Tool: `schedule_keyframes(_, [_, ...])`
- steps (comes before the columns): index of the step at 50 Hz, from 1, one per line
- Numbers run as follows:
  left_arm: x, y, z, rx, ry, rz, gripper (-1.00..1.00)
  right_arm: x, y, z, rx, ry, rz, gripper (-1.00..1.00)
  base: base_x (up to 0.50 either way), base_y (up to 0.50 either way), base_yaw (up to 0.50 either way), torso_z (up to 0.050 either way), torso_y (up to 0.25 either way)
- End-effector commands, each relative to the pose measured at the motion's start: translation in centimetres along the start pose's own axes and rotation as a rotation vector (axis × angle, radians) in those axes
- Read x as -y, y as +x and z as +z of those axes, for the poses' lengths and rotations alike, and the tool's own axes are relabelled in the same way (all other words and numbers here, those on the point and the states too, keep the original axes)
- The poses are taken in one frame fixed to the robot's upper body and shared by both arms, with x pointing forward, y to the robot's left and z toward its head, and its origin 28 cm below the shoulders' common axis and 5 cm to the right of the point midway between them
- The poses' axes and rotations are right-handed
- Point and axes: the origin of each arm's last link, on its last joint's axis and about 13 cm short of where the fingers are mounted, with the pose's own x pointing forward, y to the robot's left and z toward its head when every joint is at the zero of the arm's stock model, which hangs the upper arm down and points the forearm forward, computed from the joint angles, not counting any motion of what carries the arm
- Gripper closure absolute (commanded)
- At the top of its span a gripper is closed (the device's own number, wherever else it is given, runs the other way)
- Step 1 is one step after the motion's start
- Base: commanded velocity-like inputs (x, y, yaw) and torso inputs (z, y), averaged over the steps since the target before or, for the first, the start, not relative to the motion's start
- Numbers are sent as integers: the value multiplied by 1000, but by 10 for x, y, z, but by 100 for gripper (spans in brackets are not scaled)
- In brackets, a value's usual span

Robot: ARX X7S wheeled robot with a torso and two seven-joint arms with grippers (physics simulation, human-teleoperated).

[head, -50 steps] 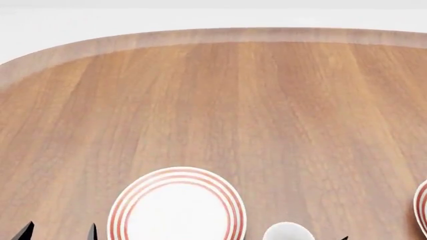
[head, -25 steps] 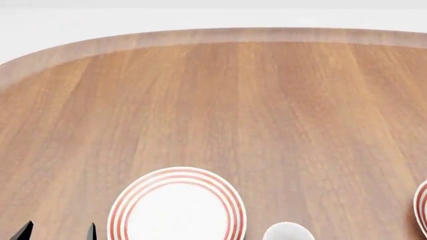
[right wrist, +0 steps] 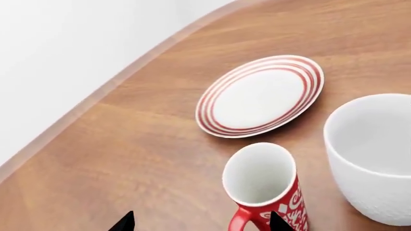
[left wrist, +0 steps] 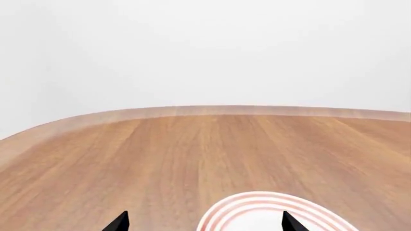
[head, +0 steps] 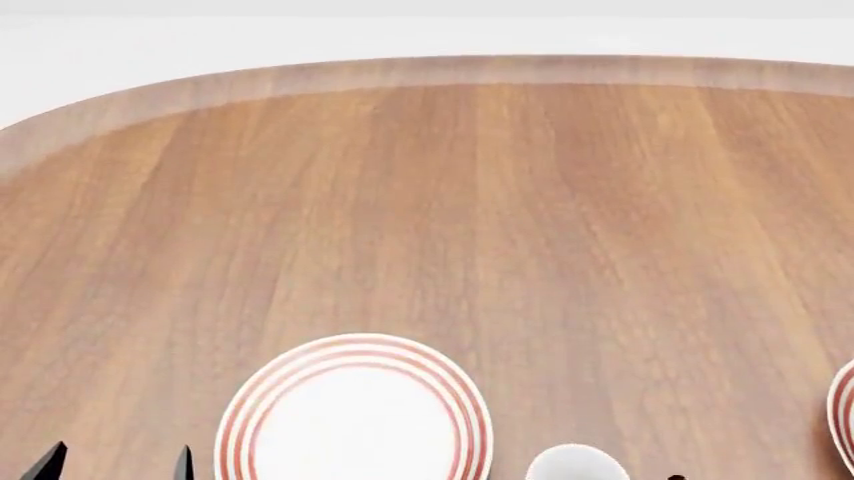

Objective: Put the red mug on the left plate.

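Two grippers in view, neither holding anything. Right gripper: dark fingertips stand apart, hanging just over the small red mug with white scrollwork and a white inside, one tip near its red loop handle; not touching as far as I can tell. The red mug stands upright on the brown wooden worktop, near the robot, just beside a larger plain white mug and close to a round white plate with thin red rings. In the head view the red mug is mostly out of frame; only its round white inside shows at the near edge. Left gripper: tips wide apart, empty, hovering at the near-left edge of the left plate, white with red concentric rings. The left plate is bare.

Step in hand, I judge: approach to grasp, nothing lifted yet. Next move calls for lowering the right gripper around the mug body or handle, closing, lifting clear of the white mug, then carrying it left to the left plate. Risk: nudging the white mug.
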Motion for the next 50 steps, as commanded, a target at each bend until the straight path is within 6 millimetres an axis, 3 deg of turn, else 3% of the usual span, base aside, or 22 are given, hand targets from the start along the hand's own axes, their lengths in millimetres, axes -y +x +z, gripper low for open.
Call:
schedule_keyframes(1, [-1,0,0,1,-1,3,-100,-8,9,-1,-4,6,-35,-100,0,0,0,0,0])
schedule_keyframes(50, [-3,-1,4,9,-11,7,-100,-24,41,-26,-57,-24,-203,-100,0,0,0,0,0])
